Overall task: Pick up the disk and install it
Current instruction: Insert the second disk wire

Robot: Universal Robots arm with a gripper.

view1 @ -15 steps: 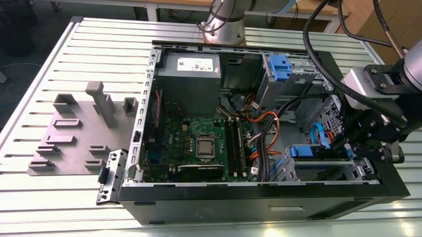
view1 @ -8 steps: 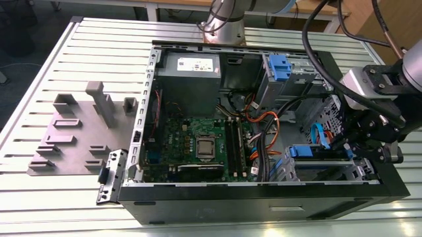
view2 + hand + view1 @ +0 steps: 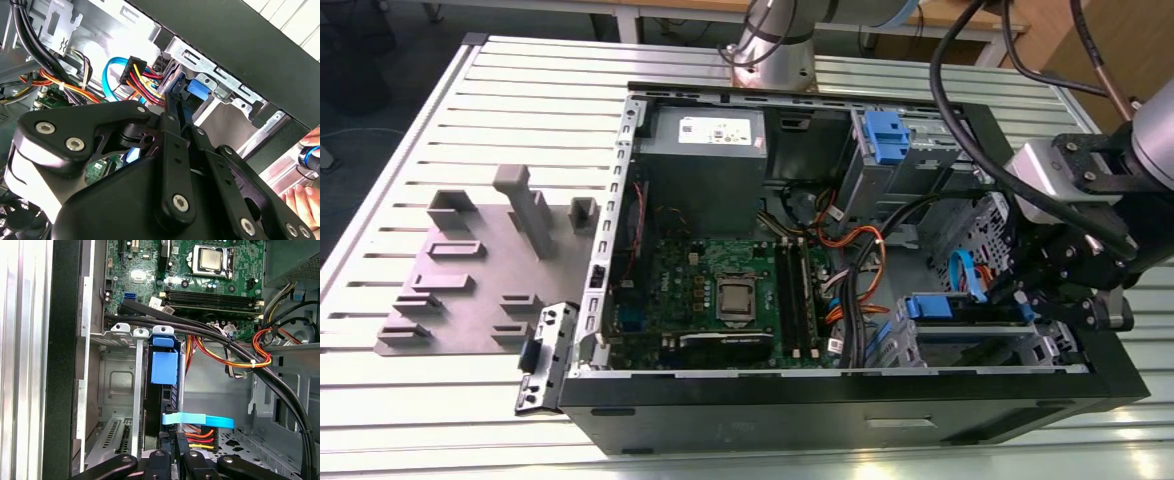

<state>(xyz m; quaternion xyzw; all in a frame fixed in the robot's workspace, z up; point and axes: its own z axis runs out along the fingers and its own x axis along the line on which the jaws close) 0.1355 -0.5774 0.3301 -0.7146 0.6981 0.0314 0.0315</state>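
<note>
The disk [image 3: 945, 308] stands on edge in the lower drive cage [image 3: 987, 345] of the open computer case, on the exterior view's right. Its blue plastic tab [image 3: 163, 367] faces out, and its dark body [image 3: 156, 405] sits between the cage's metal walls in the first wrist view. My gripper [image 3: 1010, 296] reaches into the case at the disk's cable end. Its fingers [image 3: 171, 442] lie close together, almost touching, and they look shut. Their tips [image 3: 172, 102] end just short of the blue tab [image 3: 197, 91]. I cannot see whether they pinch the disk.
A blue data cable [image 3: 197, 420] and red-yellow power wires [image 3: 200, 434] cross beside the fingers. The motherboard [image 3: 720, 290], power-supply box [image 3: 707, 135] and upper cage [image 3: 887, 135] lie inside the case. A grey fixture plate [image 3: 480, 270] is on the table. A person's hand [image 3: 300, 197] rests outside the case.
</note>
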